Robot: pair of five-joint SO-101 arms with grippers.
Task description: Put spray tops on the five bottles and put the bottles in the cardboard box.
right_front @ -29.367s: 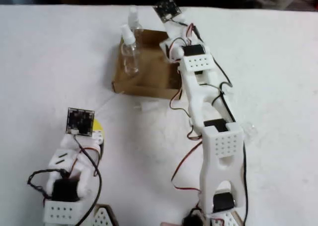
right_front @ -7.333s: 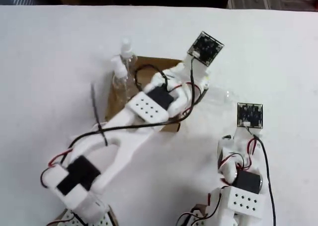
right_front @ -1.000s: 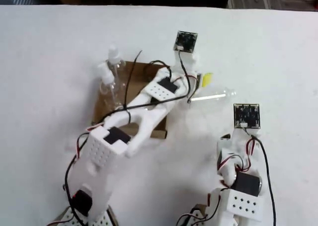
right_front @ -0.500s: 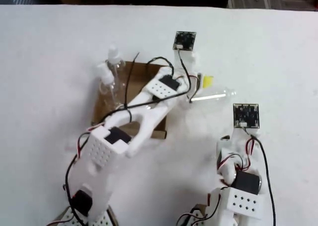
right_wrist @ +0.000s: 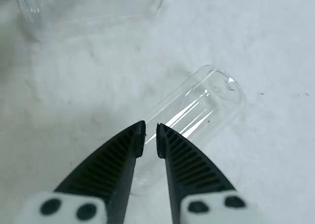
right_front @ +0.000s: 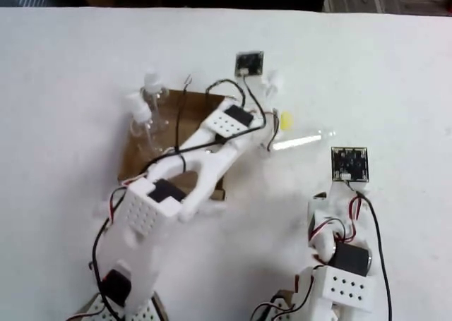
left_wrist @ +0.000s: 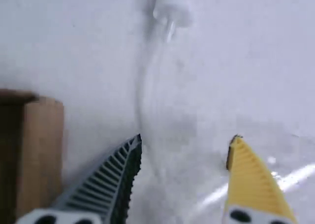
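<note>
Toward the loose spray top [left_wrist: 170, 13] the left gripper [left_wrist: 184, 138] had drifted in the last half-second. The top lay on the table [right_front: 63, 53] just ahead of its wide-open jaws, dip tube trailing back toward them, nothing held yet. An uncapped bottle [right_front: 305, 138] lay on its side just beside that gripper. With the same sweep the cardboard box [right_front: 131, 160] under the arm had slid sideways, the two capped bottles [right_front: 143, 120] standing in it. To me it looked like a line-up for grabbing the top, capping still to come. The right gripper [right_wrist: 149, 135] hung nearly closed and empty over a clear bottle [right_wrist: 197, 108] lying flat.
</note>
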